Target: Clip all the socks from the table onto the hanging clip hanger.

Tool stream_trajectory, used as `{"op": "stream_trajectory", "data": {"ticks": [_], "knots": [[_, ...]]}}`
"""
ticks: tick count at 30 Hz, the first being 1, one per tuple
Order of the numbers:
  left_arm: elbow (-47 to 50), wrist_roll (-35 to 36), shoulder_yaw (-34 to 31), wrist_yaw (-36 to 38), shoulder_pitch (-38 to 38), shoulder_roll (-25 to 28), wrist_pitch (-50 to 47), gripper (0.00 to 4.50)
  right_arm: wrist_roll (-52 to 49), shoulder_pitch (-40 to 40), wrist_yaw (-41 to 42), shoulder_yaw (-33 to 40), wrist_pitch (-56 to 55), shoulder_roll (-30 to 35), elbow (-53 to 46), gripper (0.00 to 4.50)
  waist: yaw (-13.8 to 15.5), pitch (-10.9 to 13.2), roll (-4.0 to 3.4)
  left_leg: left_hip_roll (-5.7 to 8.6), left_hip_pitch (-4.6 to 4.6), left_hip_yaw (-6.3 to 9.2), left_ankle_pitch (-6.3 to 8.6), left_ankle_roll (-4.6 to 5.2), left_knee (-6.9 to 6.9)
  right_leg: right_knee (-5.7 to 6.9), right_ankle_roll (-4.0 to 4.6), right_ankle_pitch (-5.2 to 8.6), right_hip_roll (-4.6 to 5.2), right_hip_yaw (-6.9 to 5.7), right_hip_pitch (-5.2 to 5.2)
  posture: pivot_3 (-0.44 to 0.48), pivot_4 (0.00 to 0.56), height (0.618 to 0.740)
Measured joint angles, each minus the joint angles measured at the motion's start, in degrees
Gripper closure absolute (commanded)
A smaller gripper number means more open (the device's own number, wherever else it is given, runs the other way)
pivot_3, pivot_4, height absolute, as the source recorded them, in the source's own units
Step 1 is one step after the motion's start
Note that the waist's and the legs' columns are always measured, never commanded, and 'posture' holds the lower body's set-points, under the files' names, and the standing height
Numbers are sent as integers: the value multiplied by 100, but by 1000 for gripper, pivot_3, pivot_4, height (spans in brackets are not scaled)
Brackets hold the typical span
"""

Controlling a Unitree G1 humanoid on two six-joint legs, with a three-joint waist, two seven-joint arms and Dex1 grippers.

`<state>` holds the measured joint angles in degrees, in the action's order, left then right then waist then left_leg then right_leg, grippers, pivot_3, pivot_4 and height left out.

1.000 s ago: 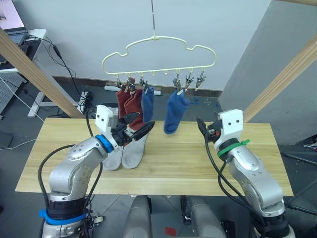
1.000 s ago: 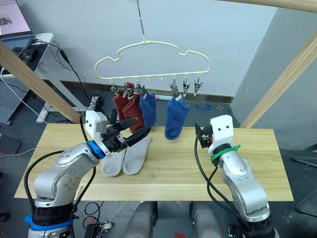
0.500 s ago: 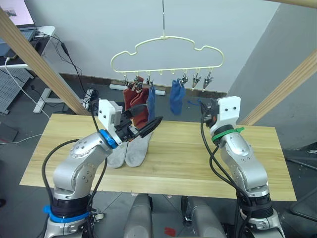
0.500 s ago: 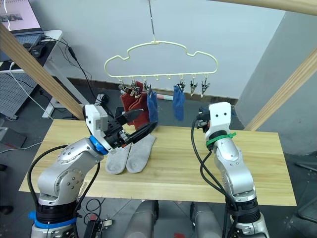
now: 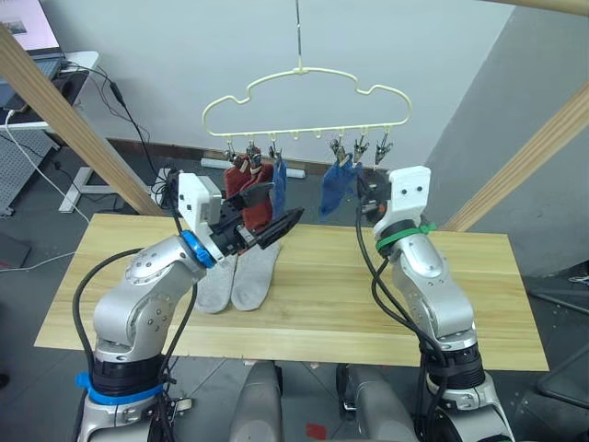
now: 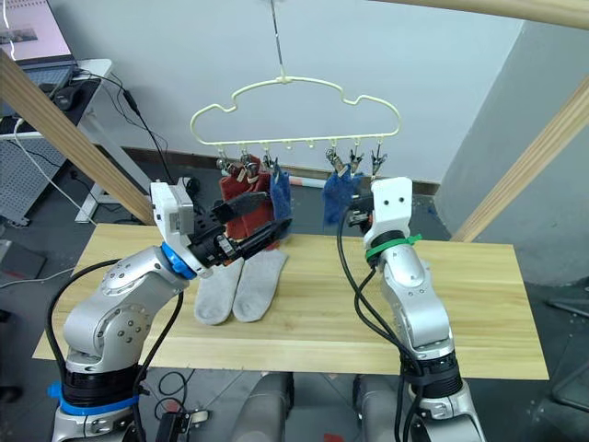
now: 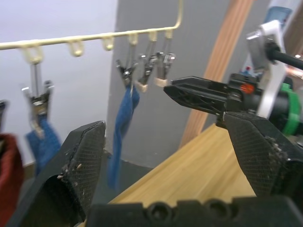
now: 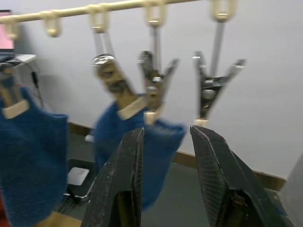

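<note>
The pale-yellow clip hanger (image 5: pixel 304 92) hangs above the table (image 5: pixel 322 313). Two rust red socks (image 5: pixel 245 187) and a blue sock (image 5: pixel 279 180) are clipped on its left clips. A second blue sock (image 5: pixel 335 186) hangs from a clip further right. Two light grey socks (image 5: pixel 236 276) lie side by side on the wood. My left gripper (image 5: pixel 276 207) hovers open above the grey socks, in front of the red ones. My right gripper (image 5: pixel 362 195) is raised beside the second blue sock (image 8: pixel 110 138), open a little and holding nothing, just below the free metal clips (image 8: pixel 208 90).
Thick wooden rail beams slant past the table on the left (image 5: pixel 64 120) and right (image 5: pixel 525 157). A white desk with a laptop (image 5: pixel 41 64) and floor cables lie behind the table on the left. The table's right half is bare wood.
My right gripper has risen a little and moved over to the hanger's clips beside the right blue sock, which has swung and bunched. The left gripper has risen and turned a little. The camera shifted.
</note>
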<state>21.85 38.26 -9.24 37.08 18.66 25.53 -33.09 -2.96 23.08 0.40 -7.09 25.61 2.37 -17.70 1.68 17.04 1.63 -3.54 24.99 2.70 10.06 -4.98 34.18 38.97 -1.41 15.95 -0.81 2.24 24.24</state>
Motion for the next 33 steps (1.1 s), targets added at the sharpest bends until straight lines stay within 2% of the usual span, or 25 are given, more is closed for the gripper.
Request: {"op": "stream_trajectory", "data": {"ticks": [6,13,18,33], "knots": [[62,0,-22,-36,-70,17,2,91,-4,-60,81,-81,5,-77,-87,2880,28,-2,2,-2,-2,5,0,0,10,6,1,-1,-1,-4,-5,239,232,740],[466,337,-45,-51,-218,129,-136,91,1,321,24,9,-147,-272,304,2880,59,-5,3,-3,-3,5,-1,-1,12,7,29,-18,-2,-4,-6,245,229,740],[477,347,-46,-73,-232,184,-144,91,3,405,-113,162,-252,-374,570,2880,148,-6,2,-2,-3,4,-1,-1,16,7,32,-20,-2,-4,-7,241,232,740],[474,369,-45,-45,-226,246,-144,91,151,909,-401,369,-407,-539,1018,2880,156,-9,2,-3,-4,4,-1,-1,27,12,43,-28,-2,-5,-10,251,238,740]]}}
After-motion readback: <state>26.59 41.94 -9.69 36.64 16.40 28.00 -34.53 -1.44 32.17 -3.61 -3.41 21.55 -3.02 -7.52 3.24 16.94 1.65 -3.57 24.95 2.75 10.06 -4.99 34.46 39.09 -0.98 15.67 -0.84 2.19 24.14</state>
